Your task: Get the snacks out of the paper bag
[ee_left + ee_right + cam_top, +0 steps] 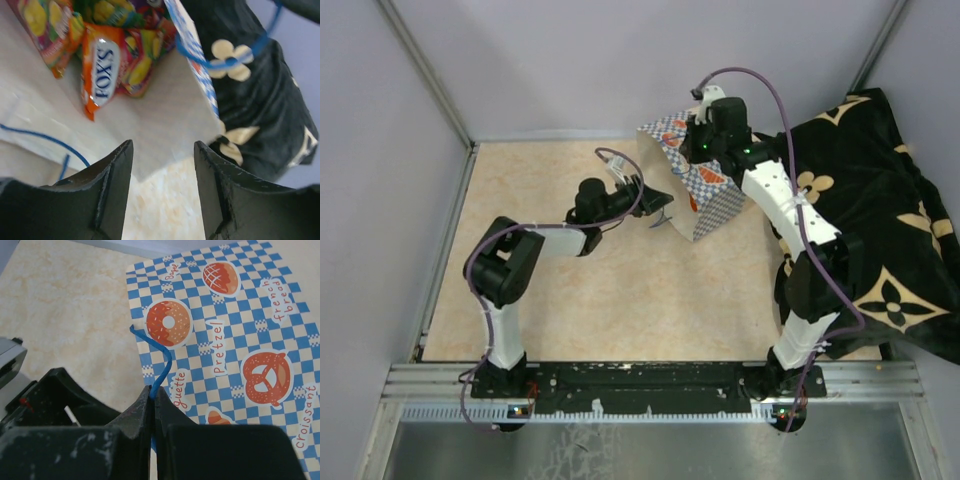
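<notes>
1. Table (570,290): pale marbled top, filling the left and centre of the overhead view.
2. Left gripper (660,208): centre of the overhead view, pointing right at the bag's mouth. Jaws stand moderately apart with nothing between them.
3. Snacks (102,70): glossy packets in orange, green and purple, heaped inside the bag at the upper left of the left wrist view. The nearest is orange with a white "FOX'S" logo. No finger touches them.
4. Paper bag (715,205): upper centre of the overhead view, lying on its side with its mouth facing left. The blue-white checked side, with doughnut and pretzel pictures, faces up.
5. Blue cord handle (162,367): rises from the bag's edge, lower centre of the right wrist view.
6. Right gripper (152,400): over the bag, jaws pressed together on the blue cord handle.
7. Black cloth (880,200): gold flower marks, right edge of the overhead view, beside the bag.
</notes>
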Tool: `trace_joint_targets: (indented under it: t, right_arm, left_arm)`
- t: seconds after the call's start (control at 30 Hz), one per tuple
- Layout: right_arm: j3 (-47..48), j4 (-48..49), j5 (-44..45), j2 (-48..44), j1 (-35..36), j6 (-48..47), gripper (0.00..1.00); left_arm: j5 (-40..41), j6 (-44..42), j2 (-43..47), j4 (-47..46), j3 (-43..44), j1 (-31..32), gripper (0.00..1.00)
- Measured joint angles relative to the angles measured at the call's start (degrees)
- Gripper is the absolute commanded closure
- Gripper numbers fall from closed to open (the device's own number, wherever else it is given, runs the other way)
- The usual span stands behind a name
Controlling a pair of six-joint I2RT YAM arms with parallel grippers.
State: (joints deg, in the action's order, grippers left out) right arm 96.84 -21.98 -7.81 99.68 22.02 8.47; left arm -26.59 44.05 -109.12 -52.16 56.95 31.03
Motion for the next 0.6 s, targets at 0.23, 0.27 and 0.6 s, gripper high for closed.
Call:
trace_joint_targets:
  t: [0.23,0.27,0.6]
  right_arm:
    - [-2.29,0.11,-2.91,-0.09,-0.42,1.79,1.0]
    - [-2.34,0.11,-3.19,-0.11,-0.44,1.86,1.0]
    - [-2.38,0.15,-5.11,-0.48,-1.68,2.12,1.0]
  left_arm:
    - [9.18,-4.59,-12.0,2.84,13.42,1.31,0.38]
    - [10.64,-5.95,-13.27,3.93,15.41,1.79,0.39]
    - [16.57,-11.13,-24.0,9.14,27.91,4.0,0.46]
